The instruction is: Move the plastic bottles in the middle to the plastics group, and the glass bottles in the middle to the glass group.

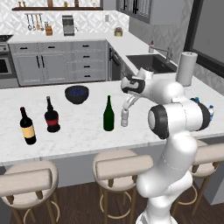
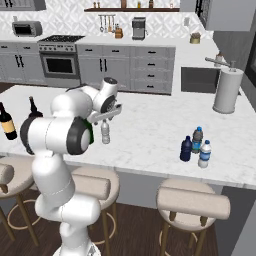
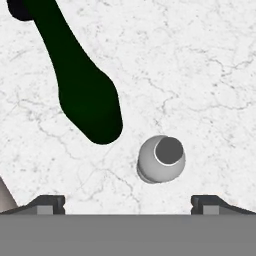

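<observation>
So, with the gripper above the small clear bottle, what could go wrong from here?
1. The open gripper is not centred on the clear bottle, which sits toward one fingertip; descending could strike the cap and tip it.
2. The green glass bottle stands close beside it; a finger or the wrist may knock it over on the counter.

Left base view: I look from behind the arm's left, forward and down over the counter (image 1: 87, 127); gripper (image 1: 127, 105) right of centre.
Right base view: from behind its right, same counter, gripper left of centre.
Hand view: I stare straight down, close; grey bottle (image 3: 161, 159) just beneath, green bottle (image 3: 82, 85) beside.
Shared: both bottles, counter.
</observation>
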